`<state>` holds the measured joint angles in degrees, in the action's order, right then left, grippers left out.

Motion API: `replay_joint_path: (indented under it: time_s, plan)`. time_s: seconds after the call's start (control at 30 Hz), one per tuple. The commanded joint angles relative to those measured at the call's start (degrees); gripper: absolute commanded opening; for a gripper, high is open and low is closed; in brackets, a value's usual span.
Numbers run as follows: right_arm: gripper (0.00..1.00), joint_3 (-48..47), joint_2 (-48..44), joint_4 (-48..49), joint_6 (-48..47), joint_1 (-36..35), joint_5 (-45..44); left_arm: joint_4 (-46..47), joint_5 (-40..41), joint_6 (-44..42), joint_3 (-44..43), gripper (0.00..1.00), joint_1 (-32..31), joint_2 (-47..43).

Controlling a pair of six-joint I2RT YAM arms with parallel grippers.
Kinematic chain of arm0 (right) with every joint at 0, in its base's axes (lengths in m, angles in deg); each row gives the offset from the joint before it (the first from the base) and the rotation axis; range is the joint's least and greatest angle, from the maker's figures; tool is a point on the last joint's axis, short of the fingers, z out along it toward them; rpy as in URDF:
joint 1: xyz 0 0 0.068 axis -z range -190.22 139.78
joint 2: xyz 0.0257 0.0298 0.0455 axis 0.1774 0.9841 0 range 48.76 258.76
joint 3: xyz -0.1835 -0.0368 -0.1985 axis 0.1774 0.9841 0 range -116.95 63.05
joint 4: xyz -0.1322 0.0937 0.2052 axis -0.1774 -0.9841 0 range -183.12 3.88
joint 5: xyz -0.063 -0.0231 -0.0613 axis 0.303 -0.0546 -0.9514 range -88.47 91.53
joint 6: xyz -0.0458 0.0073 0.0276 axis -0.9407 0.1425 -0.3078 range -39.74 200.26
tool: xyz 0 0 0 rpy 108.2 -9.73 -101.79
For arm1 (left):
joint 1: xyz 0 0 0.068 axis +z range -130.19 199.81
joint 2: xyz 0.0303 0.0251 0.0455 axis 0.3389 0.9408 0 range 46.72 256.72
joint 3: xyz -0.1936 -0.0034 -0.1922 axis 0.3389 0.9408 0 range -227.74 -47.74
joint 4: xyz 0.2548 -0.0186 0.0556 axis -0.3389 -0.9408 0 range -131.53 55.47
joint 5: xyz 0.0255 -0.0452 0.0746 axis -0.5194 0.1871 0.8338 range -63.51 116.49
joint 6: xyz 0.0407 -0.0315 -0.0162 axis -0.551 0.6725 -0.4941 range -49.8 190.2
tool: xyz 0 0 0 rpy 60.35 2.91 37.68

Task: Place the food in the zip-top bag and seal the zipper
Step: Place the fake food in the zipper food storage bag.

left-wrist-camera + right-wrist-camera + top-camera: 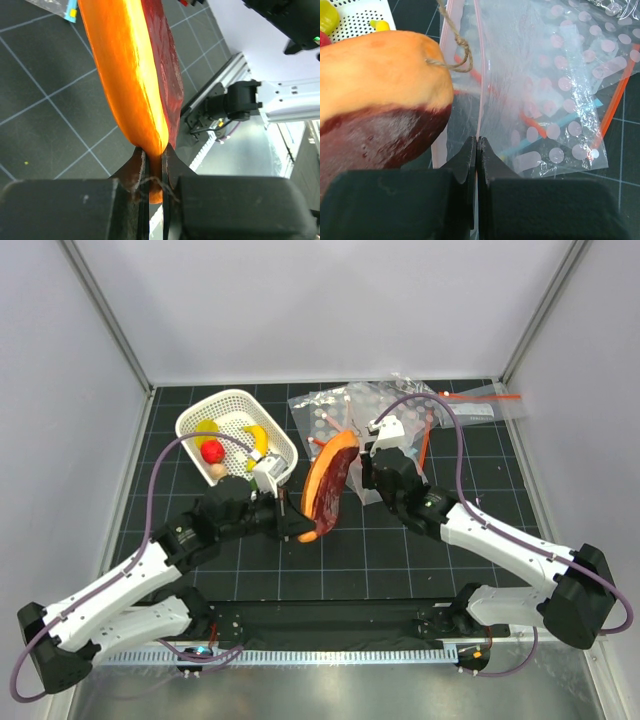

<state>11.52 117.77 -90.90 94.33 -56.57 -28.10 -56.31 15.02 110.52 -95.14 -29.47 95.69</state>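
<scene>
My left gripper (303, 529) (154, 165) is shut on the lower end of the orange-and-dark-red hot dog (328, 485) (130, 65), holding it tilted above the mat. The hot dog's upper end (375, 100) sits just beside the mouth of the clear, white-dotted zip-top bag (335, 418) (520, 75). My right gripper (364, 456) (477, 145) is shut on the bag's mouth edge, on the pink zipper strip (479, 65). The banana (258, 440), a red berry piece (212, 451), a yellow round piece (205, 430) and a beige egg (217, 472) lie in the basket.
The white perforated basket (235, 397) (365, 20) stands at the back left of the mat. A second clear bag (480, 405) (615, 30) with an orange strip lies at the back right, partly under the first. White walls enclose the mat.
</scene>
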Motion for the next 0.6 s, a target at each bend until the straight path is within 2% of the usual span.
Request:
replay_joint_path:
  time_s: [0.0, 0.3, 0.57]
  plan:
    - [0.01, -1.2, -0.8, 2.6, 0.0, -0.1, -0.9, -0.8, 3.5, -2.3, -3.9, 0.0, -0.3, 1.7]
    - [0.01, -0.9, -2.1, 2.2, -0.2, -0.1, -1.5, -5.0, 9.1, -3.8, -8.4, 0.0, -0.3, 8.9]
    - [0.01, -2.0, -2.0, 0.2, -1.1, -0.5, -2.4, -9.8, 8.4, -5.1, -15.3, 0.0, -0.3, 15.9]
